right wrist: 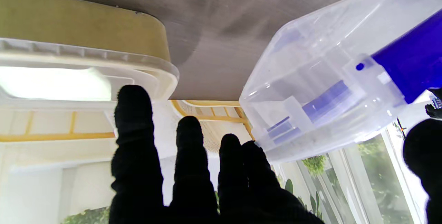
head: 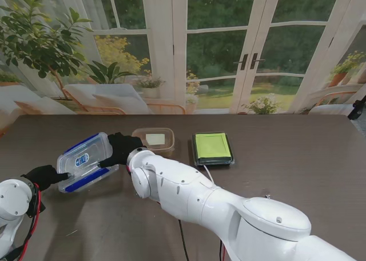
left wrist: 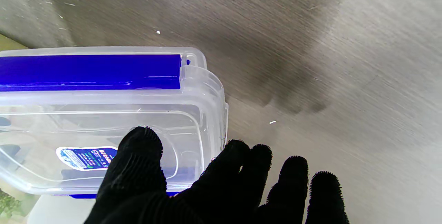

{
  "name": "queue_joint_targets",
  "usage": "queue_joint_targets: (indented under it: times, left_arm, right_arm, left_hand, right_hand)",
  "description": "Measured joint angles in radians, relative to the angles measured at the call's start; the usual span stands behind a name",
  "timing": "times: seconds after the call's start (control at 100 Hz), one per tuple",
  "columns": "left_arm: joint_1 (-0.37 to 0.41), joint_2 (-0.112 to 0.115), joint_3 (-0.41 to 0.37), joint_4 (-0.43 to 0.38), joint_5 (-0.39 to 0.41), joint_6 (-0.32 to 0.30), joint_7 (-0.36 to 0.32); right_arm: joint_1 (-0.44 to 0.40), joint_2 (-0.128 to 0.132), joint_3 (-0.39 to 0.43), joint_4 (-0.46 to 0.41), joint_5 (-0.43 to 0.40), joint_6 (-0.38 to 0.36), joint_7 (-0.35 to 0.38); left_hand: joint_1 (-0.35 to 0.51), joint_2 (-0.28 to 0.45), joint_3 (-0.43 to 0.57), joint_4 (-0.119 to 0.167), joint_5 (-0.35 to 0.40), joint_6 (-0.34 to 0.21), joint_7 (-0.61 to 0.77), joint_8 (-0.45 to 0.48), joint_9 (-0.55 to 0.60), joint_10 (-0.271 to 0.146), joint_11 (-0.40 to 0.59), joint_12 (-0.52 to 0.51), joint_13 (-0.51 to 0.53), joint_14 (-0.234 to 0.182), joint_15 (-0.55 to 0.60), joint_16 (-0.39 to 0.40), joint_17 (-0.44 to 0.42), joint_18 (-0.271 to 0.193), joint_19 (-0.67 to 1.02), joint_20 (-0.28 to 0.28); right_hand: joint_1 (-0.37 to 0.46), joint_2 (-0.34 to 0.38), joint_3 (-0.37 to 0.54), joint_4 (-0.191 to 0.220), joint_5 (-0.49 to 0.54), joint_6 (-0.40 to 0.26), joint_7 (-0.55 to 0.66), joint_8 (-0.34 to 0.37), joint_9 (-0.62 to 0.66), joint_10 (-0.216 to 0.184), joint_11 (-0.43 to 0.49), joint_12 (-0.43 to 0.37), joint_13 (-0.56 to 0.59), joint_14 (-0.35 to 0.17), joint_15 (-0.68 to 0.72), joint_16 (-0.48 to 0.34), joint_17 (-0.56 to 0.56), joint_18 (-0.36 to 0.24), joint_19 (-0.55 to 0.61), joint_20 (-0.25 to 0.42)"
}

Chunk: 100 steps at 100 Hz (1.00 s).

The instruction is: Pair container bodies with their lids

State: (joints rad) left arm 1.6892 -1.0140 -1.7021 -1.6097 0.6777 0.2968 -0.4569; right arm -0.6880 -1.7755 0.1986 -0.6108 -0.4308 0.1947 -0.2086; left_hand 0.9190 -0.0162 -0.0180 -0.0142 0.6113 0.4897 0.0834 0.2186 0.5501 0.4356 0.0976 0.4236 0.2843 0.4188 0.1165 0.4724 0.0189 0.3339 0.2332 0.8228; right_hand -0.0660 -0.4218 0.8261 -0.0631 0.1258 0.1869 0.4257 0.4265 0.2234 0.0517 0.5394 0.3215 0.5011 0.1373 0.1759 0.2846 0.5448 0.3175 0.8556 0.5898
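The clear box point(head: 87, 161) with blue clips sits tilted at the left of the surface point(head: 286, 158), lid on, held between both hands. Your left hand point(head: 44, 176) touches its near-left end, thumb on the lid; your right hand point(head: 121, 148) touches the far-right end, fingers mostly straight, so whether it truly holds I can't tell. Level it, then press the clips down evenly. It looks empty. Right of it stand a tan tub point(head: 154, 139) and a green-lidded box point(head: 212, 148).
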Motion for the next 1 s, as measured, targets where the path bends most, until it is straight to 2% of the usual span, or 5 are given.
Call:
queue_joint_targets:
  times: [0.13,0.28,0.58,0.78,1.0]
  left_arm:
    - [0.004,-0.001,-0.001,-0.001,0.003,-0.006,-0.001]
    - [0.012,0.0,-0.006,-0.012,0.021,-0.008,-0.015]
    - [0.004,0.002,-0.021,-0.019,0.06,-0.039,-0.053]
    - [-0.027,0.006,-0.024,-0.007,0.082,-0.066,-0.076]
    - [-0.045,0.012,-0.025,0.003,0.089,-0.085,-0.091]
  right_arm:
    - [-0.01,0.004,0.008,0.003,0.002,0.002,-0.001]
    - [-0.014,0.031,0.006,-0.037,0.001,0.022,0.041]
    - [-0.029,0.116,0.002,-0.181,0.005,0.084,0.139]
    - [-0.03,0.135,-0.008,-0.216,0.004,0.144,0.206]
    - [-0.029,0.139,-0.013,-0.217,0.001,0.152,0.208]
  left_hand:
    - [0.0,0.0,0.0,0.0,0.0,-0.015,0.0,0.0,0.0,-0.008,0.0,-0.002,0.0,0.0,0.0,0.0,0.0,-0.005,0.0,-0.002]
    - [0.0,0.0,0.0,0.0,-0.001,-0.042,0.0,0.0,0.0,-0.019,0.0,-0.004,0.0,0.0,0.0,-0.001,0.0,-0.006,0.0,-0.013]
    - [0.0,0.0,0.0,0.0,-0.01,-0.07,0.0,0.009,0.0,-0.024,0.0,-0.012,0.0,0.0,0.0,-0.011,0.0,-0.006,0.0,-0.014]
    - [0.0,0.0,0.0,0.0,-0.011,-0.121,0.0,0.007,0.0,-0.028,0.0,-0.012,0.0,0.0,0.0,-0.011,0.0,-0.006,0.0,-0.024]
    - [0.0,0.0,0.0,0.0,-0.013,-0.126,0.0,-0.003,0.0,-0.029,0.0,-0.012,0.0,0.0,0.0,-0.011,0.0,-0.006,0.0,-0.025]
  right_hand:
    - [0.0,0.001,0.0,0.0,0.0,-0.015,0.058,0.0,0.0,-0.001,0.029,0.013,0.0,0.008,0.0,0.0,0.0,0.0,-0.006,0.0]
    - [0.0,0.002,-0.008,0.0,0.0,-0.024,0.114,0.001,0.0,0.002,0.029,0.013,0.0,0.035,-0.001,0.0,0.0,0.002,-0.014,0.0]
    - [0.0,0.005,0.0,0.0,0.0,-0.052,0.174,-0.071,0.001,0.025,0.029,0.013,0.0,0.048,-0.013,-0.003,0.0,0.004,-0.03,0.0]
    - [0.013,0.019,0.0,0.001,0.0,-0.077,0.176,-0.098,0.003,0.034,0.029,0.01,0.002,0.05,-0.014,-0.003,0.0,0.004,-0.035,0.0]
    - [0.039,0.03,-0.004,0.001,0.0,-0.091,0.188,-0.135,0.017,0.037,0.025,0.009,0.004,0.05,-0.008,-0.003,0.0,0.004,-0.035,0.0]
